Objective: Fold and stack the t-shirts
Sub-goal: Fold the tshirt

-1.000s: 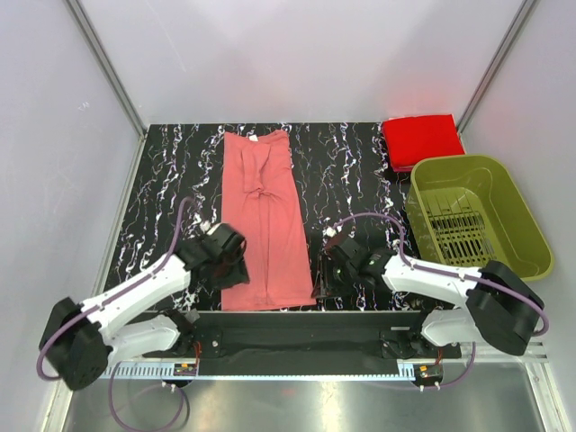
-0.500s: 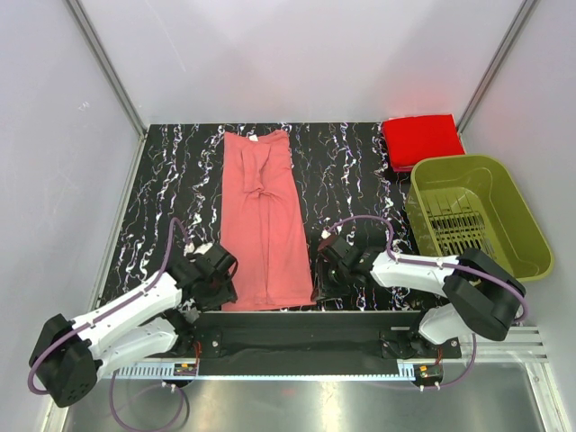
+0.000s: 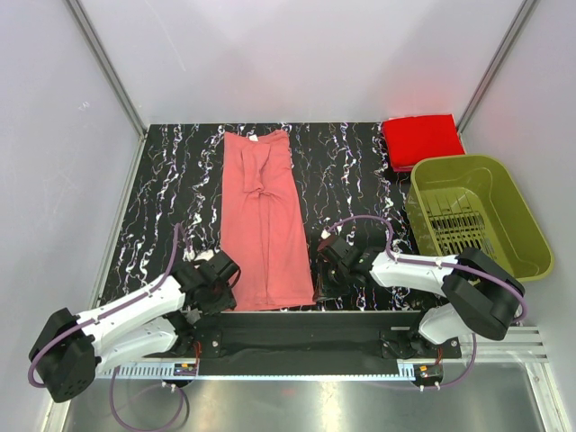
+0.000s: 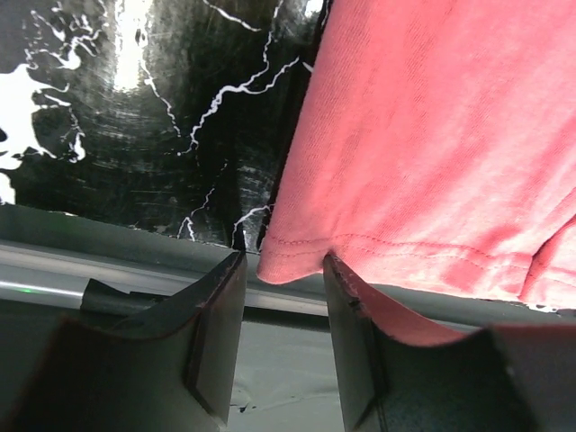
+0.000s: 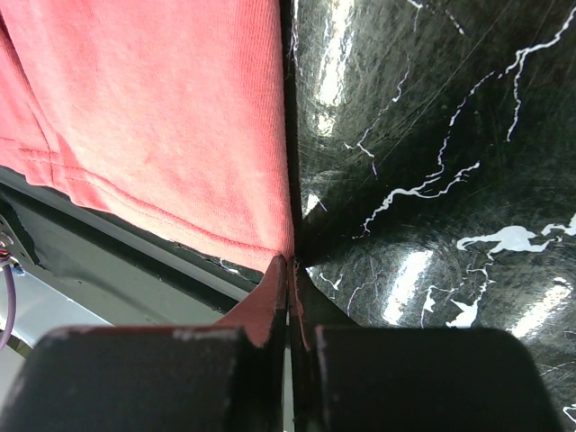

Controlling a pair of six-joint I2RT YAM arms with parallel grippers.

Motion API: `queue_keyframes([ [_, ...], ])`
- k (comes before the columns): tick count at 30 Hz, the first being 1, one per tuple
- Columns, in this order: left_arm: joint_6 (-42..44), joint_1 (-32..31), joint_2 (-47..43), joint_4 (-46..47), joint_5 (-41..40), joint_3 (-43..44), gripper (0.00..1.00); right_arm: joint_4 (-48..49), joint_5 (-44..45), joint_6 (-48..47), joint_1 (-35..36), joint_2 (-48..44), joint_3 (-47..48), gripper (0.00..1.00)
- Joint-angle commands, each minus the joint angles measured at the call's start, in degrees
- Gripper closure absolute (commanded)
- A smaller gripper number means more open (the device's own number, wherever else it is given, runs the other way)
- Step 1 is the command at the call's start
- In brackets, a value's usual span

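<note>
A salmon-pink t-shirt (image 3: 264, 225) lies folded into a long strip down the middle of the black marble table (image 3: 171, 198). A brighter red t-shirt (image 3: 421, 139) lies folded at the back right corner. My left gripper (image 3: 227, 284) is at the strip's near left corner. In the left wrist view, the left gripper (image 4: 283, 263) stands open with the hem corner (image 4: 290, 263) between its fingertips. My right gripper (image 3: 321, 286) is at the near right corner. In the right wrist view, the right gripper (image 5: 288, 263) is shut, pinching the tip of the pink hem (image 5: 261, 243).
An olive-green plastic basket (image 3: 504, 193) stands at the right, just in front of the red shirt. The table's near edge and a metal rail (image 4: 108, 270) run right under both grippers. Grey walls enclose the table on three sides.
My left gripper has moved nearer the table's front edge, onto the pink shirt's left corner. My right gripper's jaws have shut on the right corner.
</note>
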Motion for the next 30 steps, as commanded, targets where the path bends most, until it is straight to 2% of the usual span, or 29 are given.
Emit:
queue_keyframes([
  [1, -1.24, -0.33, -0.19, 2.07, 0.52, -1.04, 0.56, 1.67, 0.0, -0.07, 0.5, -0.32, -0.11, 1.0],
  [4, -1.42, -0.51, -0.45, 1.1, -0.27, -0.25, 0.49, 1.93, -0.36, -0.24, 0.42, 0.21, 0.07, 1.0],
  [8, -2.56, -0.51, -1.68, -1.17, -2.37, 0.89, 0.49, 1.94, -0.36, -0.15, 0.42, 0.47, -0.02, 1.0],
  [12, -4.22, -0.6, -5.18, -1.97, -4.3, 0.63, 0.54, 2.29, -0.79, -0.42, 0.42, 1.08, 0.16, 1.0],
  [18, -5.55, -0.42, -9.95, -5.84, -6.43, 2.3, 0.51, 2.99, -1.41, -0.68, 0.42, 1.7, 0.33, 1.0],
  [25, -4.06, -0.42, -2.92, -5.32, -6.07, 3.53, 0.59, 2.47, -1.67, -1.3, 0.42, 1.88, 0.86, 1.0],
  [26, -3.97, -0.51, -2.05, -5.31, -6.16, 3.7, 0.64, 2.29, -1.5, -1.56, 0.5, 1.53, 0.86, 1.0],
  [30, -4.14, -0.51, -1.69, -4.79, -6.69, 3.44, 0.69, 1.58, -1.15, -1.91, 0.42, 0.74, 0.77, 1.0],
])
